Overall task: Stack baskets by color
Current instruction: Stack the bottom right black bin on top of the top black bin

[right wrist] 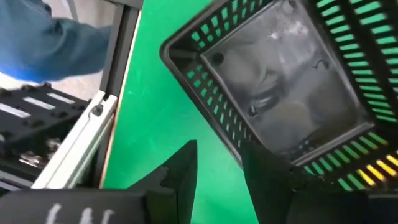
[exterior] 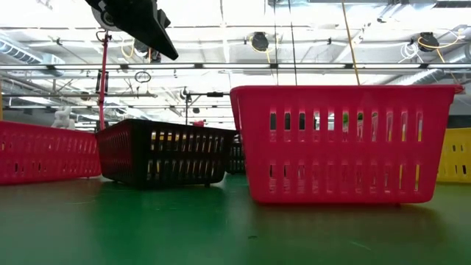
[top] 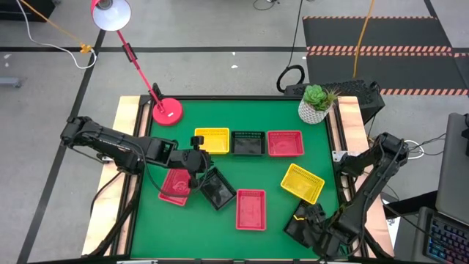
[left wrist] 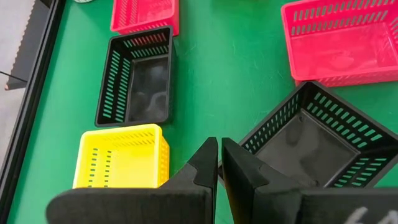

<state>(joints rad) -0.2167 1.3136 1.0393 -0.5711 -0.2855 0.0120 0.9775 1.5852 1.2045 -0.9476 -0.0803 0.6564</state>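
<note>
Yellow (top: 211, 139), black (top: 248, 143) and red (top: 285, 143) baskets stand in a row at the back. A tilted yellow basket (top: 303, 182), a red one (top: 250, 209), a black one (top: 216, 189) and a second red one (top: 176, 187) sit nearer. My left gripper (left wrist: 219, 163) hangs shut, high over the mat beside that black basket (left wrist: 317, 137). My right gripper (right wrist: 221, 177) is open at the near right corner, low over another black basket (right wrist: 292, 81). One finger (right wrist: 180, 168) is outside the basket's wall (right wrist: 211, 106), the other (right wrist: 273, 180) over its inside. My right gripper points down with its fingers on either side of the black basket's wall, near a corner. Whether either finger touches the wall, I cannot tell. The basket rests on the mat.
A red lamp base (top: 167, 111) stands at the far left corner and a white plant pot (top: 316, 104) at the far right. The table's metal edge (right wrist: 81, 149) runs close to my right gripper; a person's blue sleeve (right wrist: 50, 37) shows beyond it.
</note>
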